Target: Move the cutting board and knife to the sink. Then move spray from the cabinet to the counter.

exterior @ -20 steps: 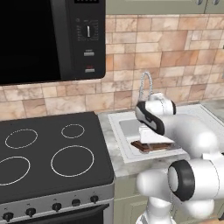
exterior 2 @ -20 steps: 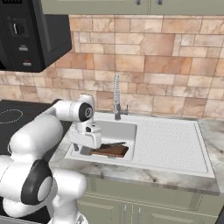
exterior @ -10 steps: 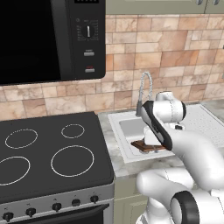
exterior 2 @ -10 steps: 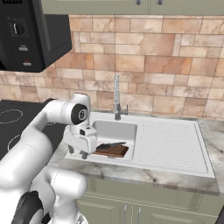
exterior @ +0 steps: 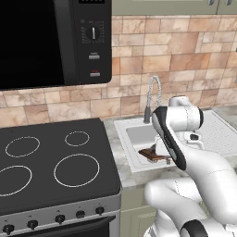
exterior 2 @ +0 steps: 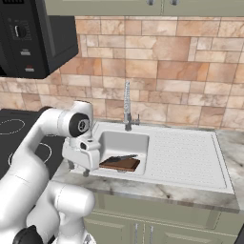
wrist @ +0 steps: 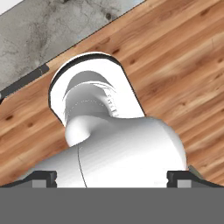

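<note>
The reddish-brown cutting board [exterior 2: 123,165] lies in the sink basin [exterior 2: 125,143], and the knife [exterior 2: 120,157] rests on top of it with its grey blade along the board. The left base view catches the board's end [exterior: 149,153] behind the arm. My gripper [exterior 2: 78,169] hangs just left of the sink's front corner, pointing down, clear of the board. Its fingertips [wrist: 43,178] stand wide apart, open, with nothing between them. The sage-green cabinet [exterior 2: 109,6] above has its doors shut. The spray is out of view.
A tall faucet [exterior 2: 127,102] rises behind the basin and a ribbed drainboard [exterior 2: 181,155] lies to its right. The marble counter [exterior 2: 190,193] runs along the front. The black stovetop [exterior: 51,162] and microwave [exterior: 46,41] are to the left. Below the hand is wooden floor [wrist: 183,65].
The arm has folded back and swung left, carrying the open gripper from over the basin to the sink's left edge. The board and knife stay in the sink.
</note>
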